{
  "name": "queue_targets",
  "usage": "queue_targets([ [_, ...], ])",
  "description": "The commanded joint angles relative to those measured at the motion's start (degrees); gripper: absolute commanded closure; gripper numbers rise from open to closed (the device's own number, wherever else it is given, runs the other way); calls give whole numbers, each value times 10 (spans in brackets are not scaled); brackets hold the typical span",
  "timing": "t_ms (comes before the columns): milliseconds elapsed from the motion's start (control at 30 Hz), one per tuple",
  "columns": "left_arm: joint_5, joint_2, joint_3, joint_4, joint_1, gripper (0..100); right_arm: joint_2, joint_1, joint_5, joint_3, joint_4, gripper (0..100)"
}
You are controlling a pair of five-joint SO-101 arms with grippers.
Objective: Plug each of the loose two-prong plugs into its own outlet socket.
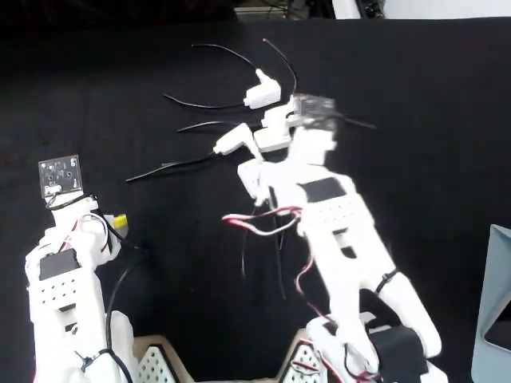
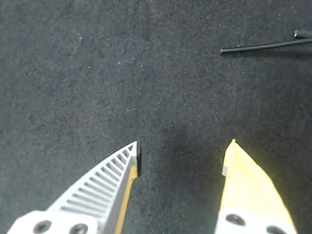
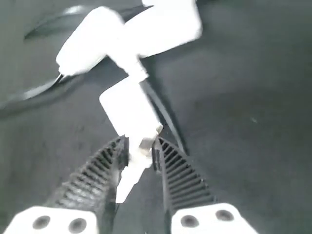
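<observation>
My right gripper (image 3: pixel 140 151) is shut on a white two-prong plug (image 3: pixel 127 111), gripping it at its narrow end. Just beyond it lie another white plug (image 3: pixel 90 41) with a black cable and a white socket block (image 3: pixel 168 24). From above, the right gripper (image 1: pixel 259 152) sits in this cluster, beside a plug (image 1: pixel 233 140) and the socket block (image 1: pixel 275 129). A third plug (image 1: pixel 262 92) lies a little farther back. My left gripper (image 2: pixel 183 146) is open above bare black cloth at the table's left (image 1: pixel 118 222), holding nothing.
Thin black cables (image 1: pixel 172 166) trail left from the plugs; one cable end (image 2: pixel 253 47) lies near the left gripper. Red and white arm wires (image 1: pixel 255 222) hang under the right arm. A grey box (image 1: pixel 497 303) stands at the right edge.
</observation>
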Motion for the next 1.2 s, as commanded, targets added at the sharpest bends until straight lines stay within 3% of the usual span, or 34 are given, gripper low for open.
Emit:
queue_targets([
  [0,6,-11,-12,-11,7,717,-17,44,-40,-9,3,986],
  [167,6,-11,-12,-11,7,717,-16,77,-41,26,3,982],
  [400,6,-11,-12,-11,7,717,-17,90,-4,45,56,783],
  [567,6,-11,-12,-11,7,717,-40,94,170,7,138,783],
  [867,6,-11,-12,-11,5,717,-76,94,706,2,155,783],
  [933,6,-11,-12,-11,5,717,-76,94,765,2,155,783],
  [1167,5,-11,-11,-11,6,717,-15,91,858,-22,193,779],
])
